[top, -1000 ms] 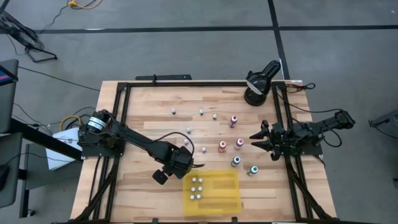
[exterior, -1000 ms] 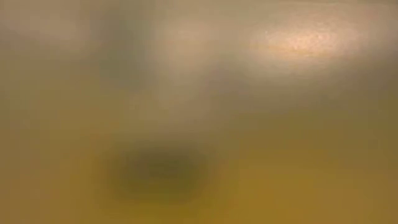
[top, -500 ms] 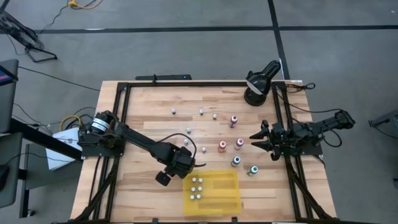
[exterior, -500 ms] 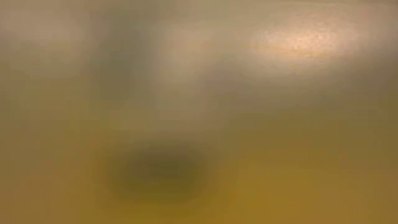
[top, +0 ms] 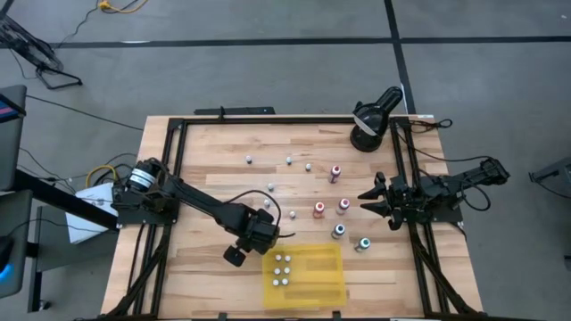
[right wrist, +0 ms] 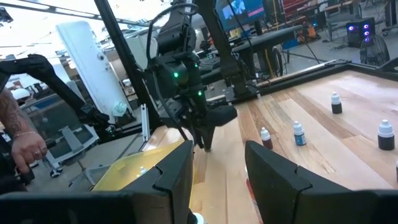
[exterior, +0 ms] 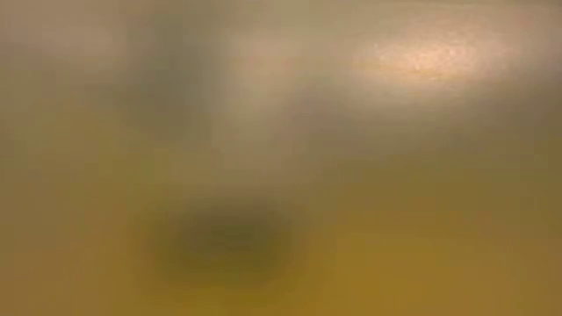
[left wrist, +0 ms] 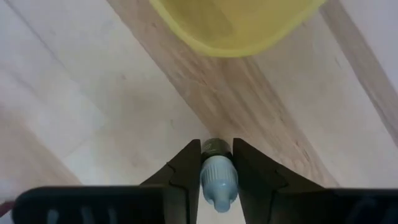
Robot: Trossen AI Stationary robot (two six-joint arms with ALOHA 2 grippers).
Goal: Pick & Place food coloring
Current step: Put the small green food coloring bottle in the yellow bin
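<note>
Small food coloring bottles stand scattered on the wooden table (top: 205,152): white-capped ones (top: 289,160), red-capped ones (top: 318,209) and teal-capped ones (top: 362,243). Several white-capped ones (top: 282,267) stand in the yellow tray (top: 317,276) near the front edge. My left gripper (top: 270,236) points down just beyond the tray's far left corner, shut on a pale-capped bottle (left wrist: 217,177). My right gripper (top: 368,201) waits level at the table's right side, open (right wrist: 217,168), with nothing between its fingers. The low view is a blur. My left gripper pinches the bottle between its two fingers, which lie against the sides of the cap (left wrist: 218,169). The fingers (left wrist: 186,171) come from above, pointing down. The bottle stands upright with its cap toward the wrist; its foot is hidden under the cap.
A black lamp-like device (top: 370,120) stands at the table's far right corner. Black frame rails (top: 174,178) run along the table's sides. A person's hand (right wrist: 22,149) shows beyond the table in the right wrist view. Bare wood lies at the table's left and far left.
My left gripper has stayed beside the tray's far left corner and has rolled a little about its own pointing line. The bottles and the right arm have kept still.
</note>
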